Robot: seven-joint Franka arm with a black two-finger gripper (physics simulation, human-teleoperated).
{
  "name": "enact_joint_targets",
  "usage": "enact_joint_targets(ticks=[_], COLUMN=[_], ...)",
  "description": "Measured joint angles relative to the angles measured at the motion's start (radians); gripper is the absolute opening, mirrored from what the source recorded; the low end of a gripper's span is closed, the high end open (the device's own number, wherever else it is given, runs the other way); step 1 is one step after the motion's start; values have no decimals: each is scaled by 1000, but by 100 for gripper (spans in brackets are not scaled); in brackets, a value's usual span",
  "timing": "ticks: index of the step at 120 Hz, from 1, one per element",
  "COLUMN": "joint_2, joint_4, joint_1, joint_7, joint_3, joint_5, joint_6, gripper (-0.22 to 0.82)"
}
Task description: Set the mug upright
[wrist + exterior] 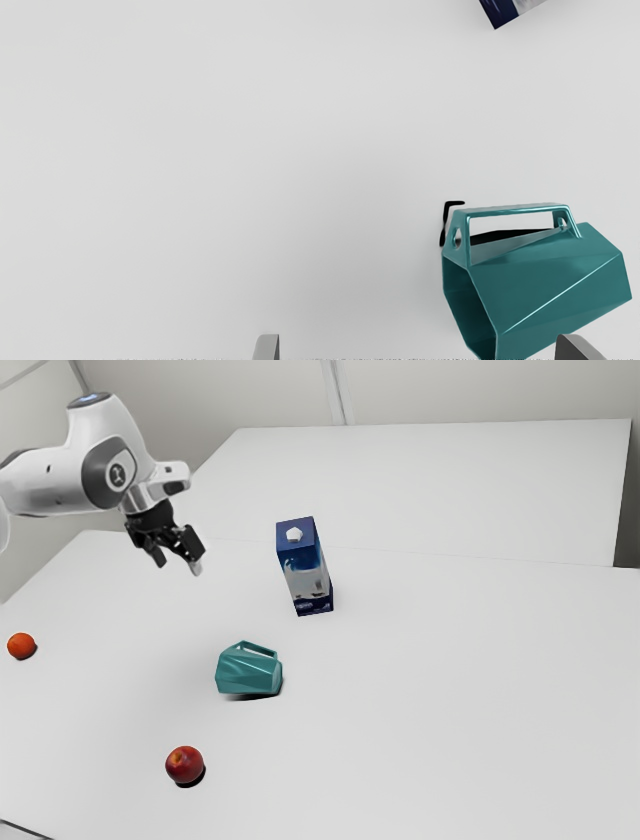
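Lying below our gripper [178,564], well apart: 1 teal mug [545,290], on its side. Jaws: wide, empty. Rec.: we centre jaws o/ mug, mind handle [515,208], grip snugly, lift, rotate mouth up, seat base flat b/f release.

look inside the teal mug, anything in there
Through the open end of the teal mug, which lies on its side, dark inner wall can be seen, and no contents. The deeper part toward the base is hidden by the mug's own side.
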Motion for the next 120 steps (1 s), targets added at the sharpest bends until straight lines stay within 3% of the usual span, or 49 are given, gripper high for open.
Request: enact_joint_targets(ticks=[20,47,76,102,120], joint_2=[-81,-80,-22,31,62], joint_4=[-104,-150,-211,-244,-265], joint_1=[12,49,86,30,57], joint_7=[-1,56,168,263,320], joint_3=[17,46,73,83,86], joint_5=[-35,-211,-379,-499,-574], joint_6=[1,-31,-73,-86,-90], gripper=[60,60,60,60,60])
